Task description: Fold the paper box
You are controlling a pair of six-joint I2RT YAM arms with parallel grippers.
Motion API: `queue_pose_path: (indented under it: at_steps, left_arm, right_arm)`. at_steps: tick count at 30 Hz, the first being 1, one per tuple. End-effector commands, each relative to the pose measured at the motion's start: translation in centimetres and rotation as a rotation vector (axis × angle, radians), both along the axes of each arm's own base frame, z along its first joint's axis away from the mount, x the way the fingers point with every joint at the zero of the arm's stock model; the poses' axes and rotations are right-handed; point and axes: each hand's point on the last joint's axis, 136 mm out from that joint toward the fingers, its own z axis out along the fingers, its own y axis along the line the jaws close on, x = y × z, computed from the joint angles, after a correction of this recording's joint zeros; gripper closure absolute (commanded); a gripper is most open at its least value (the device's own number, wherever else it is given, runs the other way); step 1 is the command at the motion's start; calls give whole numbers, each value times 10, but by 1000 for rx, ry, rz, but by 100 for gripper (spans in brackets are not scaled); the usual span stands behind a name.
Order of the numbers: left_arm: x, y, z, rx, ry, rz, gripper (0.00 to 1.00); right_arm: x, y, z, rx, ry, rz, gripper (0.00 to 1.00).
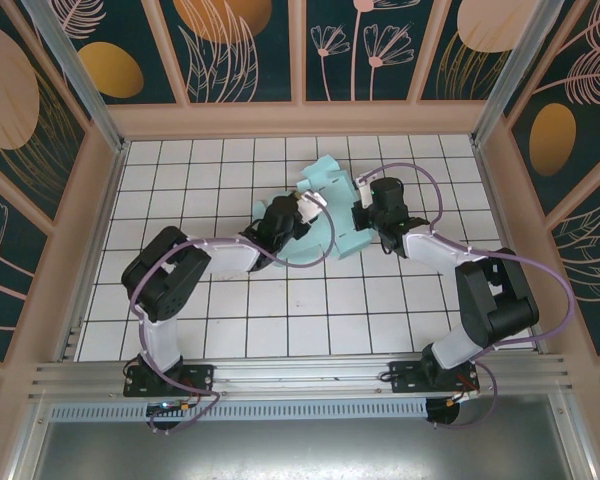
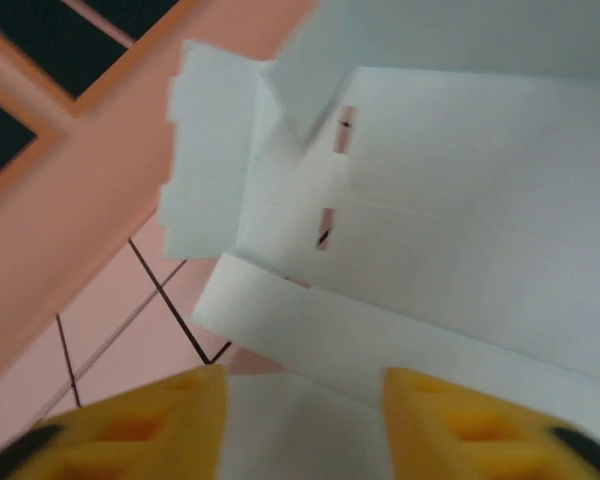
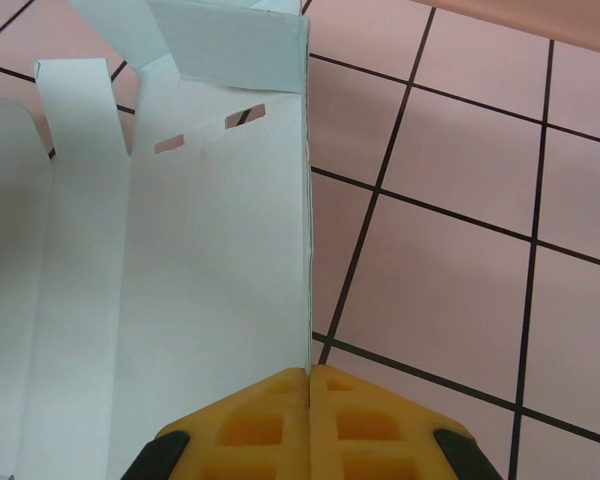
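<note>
The paper box (image 1: 332, 212) is pale mint-blue card, partly folded, lying on the tiled table a little behind its middle. My left gripper (image 1: 302, 208) is at its left side. In the left wrist view the yellow fingers (image 2: 150, 425) stand apart, so the left gripper (image 2: 305, 425) is open over a flat part of the card, just short of a raised flap (image 2: 380, 335). My right gripper (image 1: 365, 214) is at the box's right side. Its jaws (image 3: 309, 372) are shut on the edge of an upright side wall (image 3: 220, 250) beside a flat panel with two slots near its far end.
The white tiled table (image 1: 230, 320) has free room in front of and to both sides of the box. A peach frame wall (image 1: 300, 120) runs close behind the box, and it appears near the card's notched tab (image 2: 205, 150) in the left wrist view.
</note>
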Motion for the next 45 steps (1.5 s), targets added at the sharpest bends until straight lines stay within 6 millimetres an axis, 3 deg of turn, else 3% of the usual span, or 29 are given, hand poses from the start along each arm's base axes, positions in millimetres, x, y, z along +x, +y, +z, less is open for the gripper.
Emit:
queue_pose_path:
  at_steps: [1, 4, 9, 16, 26, 31, 36, 41, 42, 45]
  left_arm:
    - [12, 26, 56, -276, 2, 81, 42]
    - [23, 50, 78, -423, 24, 150, 28]
    - [27, 69, 61, -516, 148, 204, 20]
    - [30, 49, 82, -676, 295, 156, 10]
    - [35, 48, 60, -657, 374, 191, 5]
    - [38, 48, 47, -648, 407, 185, 7]
    - [46, 61, 16, -676, 581, 161, 16]
    - [48, 63, -16, -589, 726, 105, 28]
    - [48, 64, -24, -558, 754, 106, 32]
    - [46, 65, -42, -483, 792, 106, 37]
  right_arm:
    - [4, -5, 2, -57, -13, -15, 100]
    - [2, -3, -1, -97, -13, -1, 100]
    - [2, 0, -7, -190, -21, 0, 100]
    - [2, 9, -13, -331, -61, 7, 100]
    - [2, 14, -18, -460, -92, 9, 100]
    - [-1, 22, -12, -405, -94, 44, 100]
    - [-10, 32, -11, -293, -39, 116, 100]
    - [-20, 47, -7, -202, -13, 187, 100]
    - [-15, 36, -8, -197, -5, 164, 100]
    - [-15, 36, -11, -200, 4, 162, 100]
